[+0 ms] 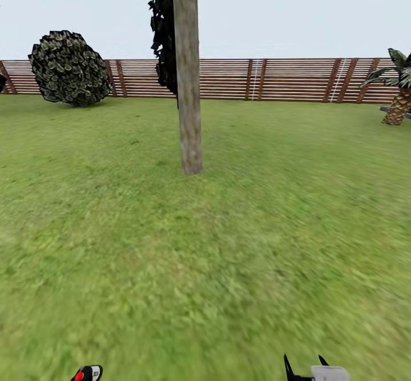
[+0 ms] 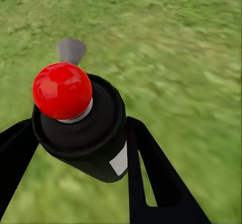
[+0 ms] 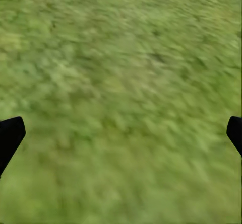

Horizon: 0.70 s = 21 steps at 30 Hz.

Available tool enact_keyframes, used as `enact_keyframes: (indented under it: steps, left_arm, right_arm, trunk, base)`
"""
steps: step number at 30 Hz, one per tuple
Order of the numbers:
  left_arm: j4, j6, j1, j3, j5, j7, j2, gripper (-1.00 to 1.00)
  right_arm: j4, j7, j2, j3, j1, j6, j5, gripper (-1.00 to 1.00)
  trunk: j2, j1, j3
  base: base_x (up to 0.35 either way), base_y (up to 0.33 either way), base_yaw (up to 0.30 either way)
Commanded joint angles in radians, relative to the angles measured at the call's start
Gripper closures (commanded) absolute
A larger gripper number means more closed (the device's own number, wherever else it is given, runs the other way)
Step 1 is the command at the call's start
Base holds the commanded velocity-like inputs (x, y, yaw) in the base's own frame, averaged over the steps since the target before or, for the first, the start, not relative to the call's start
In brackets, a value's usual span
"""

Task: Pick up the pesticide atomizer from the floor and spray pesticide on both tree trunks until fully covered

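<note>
left gripper is clamped on the atomizer, low left in the head view; right gripper spread wide, empty. trunk stands upper centre, well apart. carrying step; next, drive closer and aim.

The pesticide atomizer is a small black bottle with a round red cap, a white label patch on its side and a grey nozzle tip. It sits upright-tilted between the two black fingers of the left gripper, pressed on both sides and held above the grass. In the head view its red spot and dark body peek in at the bottom edge. Ahead, one tree trunk rises straight from the lawn, mottled grey-brown and beige, with dark blocky foliage hanging beside its upper part. The brown slatted fence closes the garden behind it.
</note>
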Motion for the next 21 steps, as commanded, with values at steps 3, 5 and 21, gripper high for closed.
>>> enact_keyframes:
  steps: [3, 5, 21]
  left_arm:
    - [0.000, 0.000, 0.000, 0.000, 0.000, 0.000, 0.000, 1.00]
    - [0.000, 0.000, 0.000, 0.000, 0.000, 0.000, 0.000, 1.00]
    - [0.000, 0.000, 0.000, 0.000, 0.000, 0.000, 0.000, 1.00]
  right_arm:
    - [0.001, 0.000, 0.000, 0.000, 0.000, 0.000, 0.000, -1.00]
    - [0.001, 0.000, 0.000, 0.001, 0.000, 0.000, 0.000, -1.00]
    - [0.001, 0.000, 0.000, 0.000, 0.000, 0.000, 0.000, -1.00]
  trunk:
    - [0.000, 0.000, 0.000]
    - [0.000, 0.000, 0.000]
    - [0.000, 0.000, 0.000]
  base:
    - [0.336, 0.000, 0.000]
    - [0.336, 0.000, 0.000]
    - [0.336, 0.000, 0.000]
